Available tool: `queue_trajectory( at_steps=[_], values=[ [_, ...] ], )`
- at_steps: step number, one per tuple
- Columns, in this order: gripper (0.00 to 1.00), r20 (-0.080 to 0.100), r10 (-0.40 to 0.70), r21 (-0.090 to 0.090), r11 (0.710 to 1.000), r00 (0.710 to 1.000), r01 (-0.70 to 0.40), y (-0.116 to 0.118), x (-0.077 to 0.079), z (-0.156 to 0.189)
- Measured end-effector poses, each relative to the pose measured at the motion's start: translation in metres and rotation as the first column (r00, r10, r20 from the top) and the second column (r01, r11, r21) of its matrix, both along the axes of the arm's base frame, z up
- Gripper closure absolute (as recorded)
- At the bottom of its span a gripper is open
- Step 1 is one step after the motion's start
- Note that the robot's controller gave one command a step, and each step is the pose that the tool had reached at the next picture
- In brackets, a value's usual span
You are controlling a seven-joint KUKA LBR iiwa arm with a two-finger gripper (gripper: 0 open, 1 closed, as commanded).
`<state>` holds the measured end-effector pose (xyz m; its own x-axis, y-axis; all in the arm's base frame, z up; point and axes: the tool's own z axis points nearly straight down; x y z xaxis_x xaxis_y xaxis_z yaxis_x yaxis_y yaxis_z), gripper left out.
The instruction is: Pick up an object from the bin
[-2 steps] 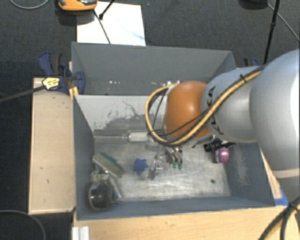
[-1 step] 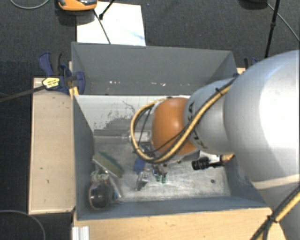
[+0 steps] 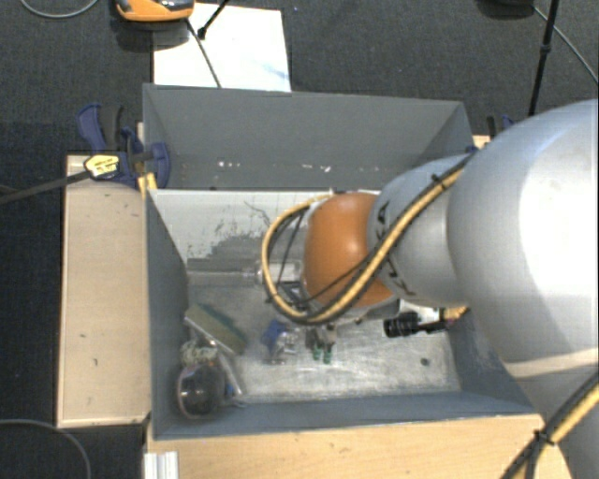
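Small blue chunky piece (image 3: 274,338) lies near the middle of the grey metal bin (image 3: 393,372) floor, just left of the tool (image 3: 321,348), which sits low under the arm's orange cover (image 3: 335,245). I can't tell how far open it is or whether it's got anything. Looks offset to me, so closing here could just shove the piece aside or grab nothing.

A flat grey-green block (image 3: 217,326) lies left of centre, with a clear rounded glass thing (image 3: 199,385) just below it at lower left. A white sheet (image 3: 234,47) and an orange object (image 3: 154,8) lie along the top edge.
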<state>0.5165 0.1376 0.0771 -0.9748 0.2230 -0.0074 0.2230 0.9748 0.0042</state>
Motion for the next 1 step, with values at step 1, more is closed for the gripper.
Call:
queue_trajectory(
  at_steps=[1],
  values=[
    [1.00,-0.001,0.269,-0.005,0.963,0.963,-0.269,-0.0877,-0.0188,0.1467]
  ],
)
